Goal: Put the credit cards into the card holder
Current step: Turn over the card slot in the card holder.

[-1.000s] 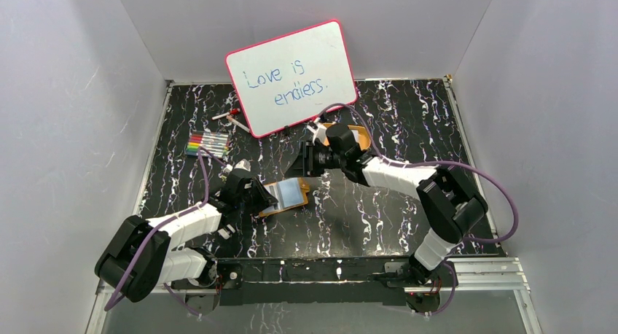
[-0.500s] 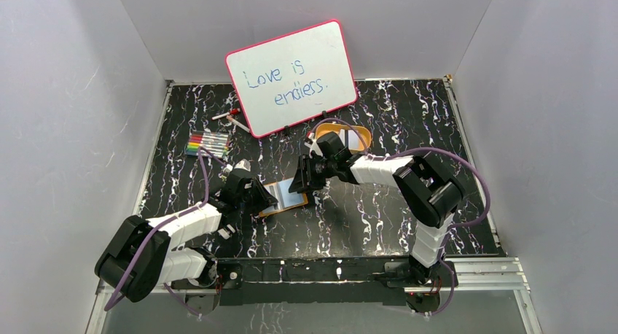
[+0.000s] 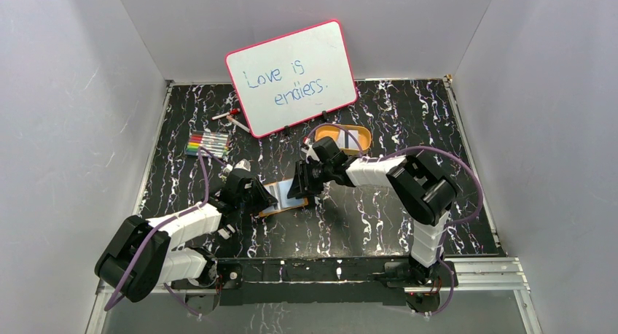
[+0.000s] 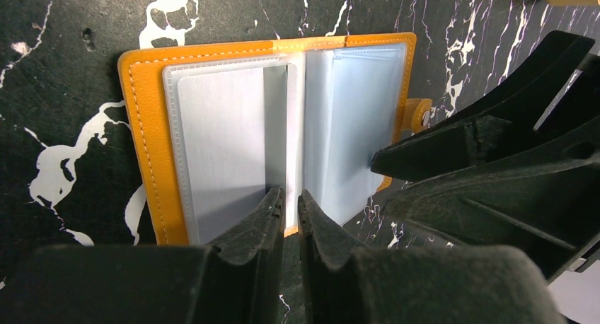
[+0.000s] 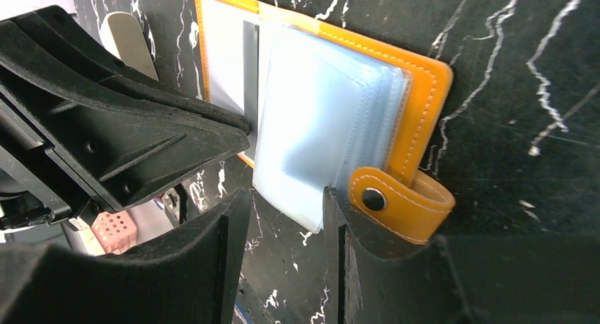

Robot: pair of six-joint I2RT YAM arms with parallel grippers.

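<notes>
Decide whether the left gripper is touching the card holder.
Touching. The left wrist view shows the left gripper resting its fingertips on the card holder.

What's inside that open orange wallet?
The wallet holds clear sleeves. The left one seems to contain a grey card; the stacked right ones overlap, so their contents are hidden.

The card holder (image 4: pixel 148 161) has a smooth orange leather-like cover with pale stitching. Its sleeves (image 5: pixel 318 112) are clear, glossy plastic, and its snap (image 5: pixel 373 199) looks like dark metal. The left gripper (image 4: pixel 289 195) and right gripper (image 5: pixel 286 197) are matt black plastic.
</notes>
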